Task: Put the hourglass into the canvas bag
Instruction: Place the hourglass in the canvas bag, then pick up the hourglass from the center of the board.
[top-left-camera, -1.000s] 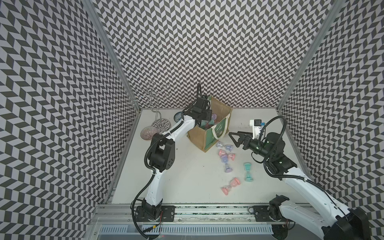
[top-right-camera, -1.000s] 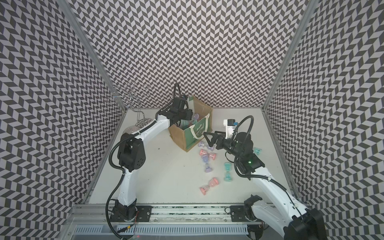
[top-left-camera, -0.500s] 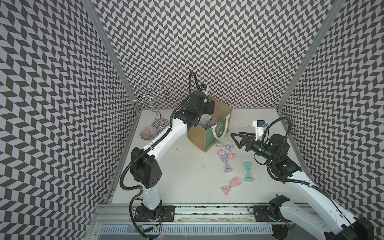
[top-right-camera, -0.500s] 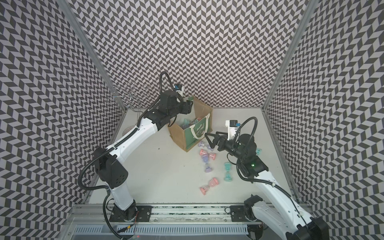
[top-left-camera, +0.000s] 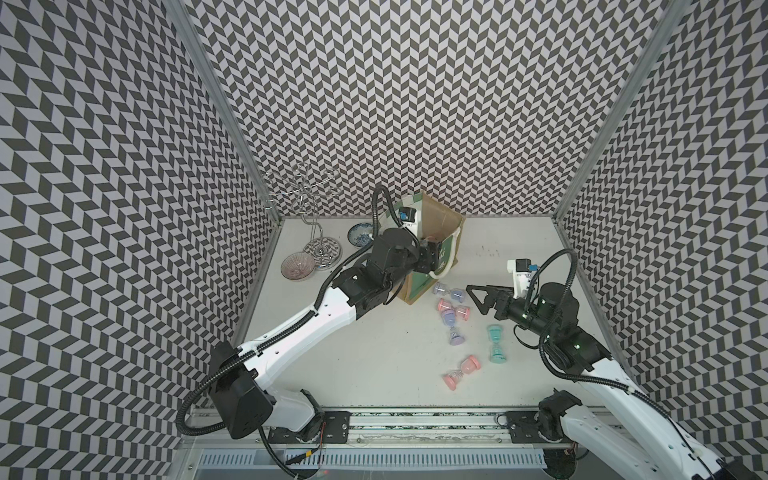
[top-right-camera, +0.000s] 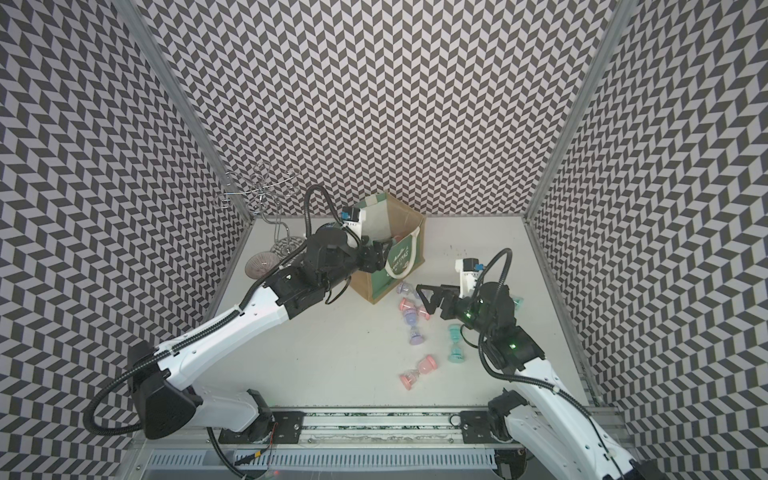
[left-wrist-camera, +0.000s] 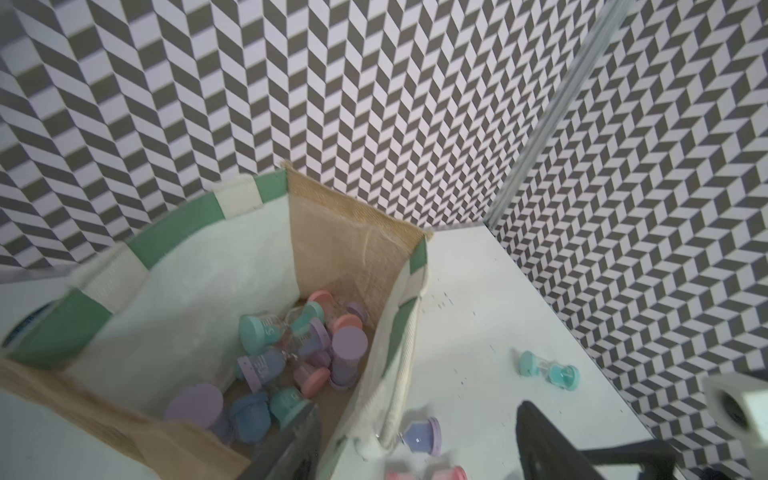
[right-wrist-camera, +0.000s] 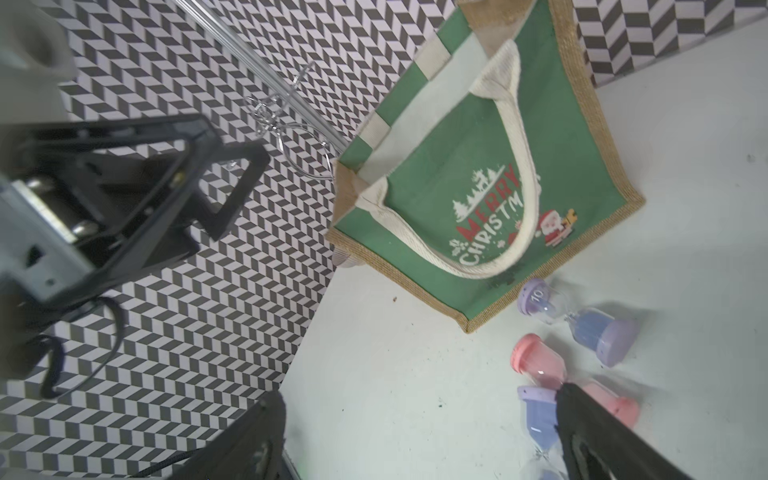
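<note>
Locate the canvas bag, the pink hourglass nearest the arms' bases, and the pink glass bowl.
canvas bag (right-wrist-camera: 573, 145): right wrist view, green front panel
pink hourglass (top-left-camera: 461, 372): a top view, waist
pink glass bowl (top-left-camera: 297, 266): a top view, inside

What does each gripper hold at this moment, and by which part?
Nothing is held. The left gripper is open over the rim of the canvas bag, with empty jaws. The right gripper is open above the loose hourglasses and grips none.

six loose hourglasses (top-right-camera: 419, 372), one canvas bag (top-right-camera: 399, 216), two bowls (top-left-camera: 297, 266), one wire stand (top-left-camera: 322, 250)
</note>
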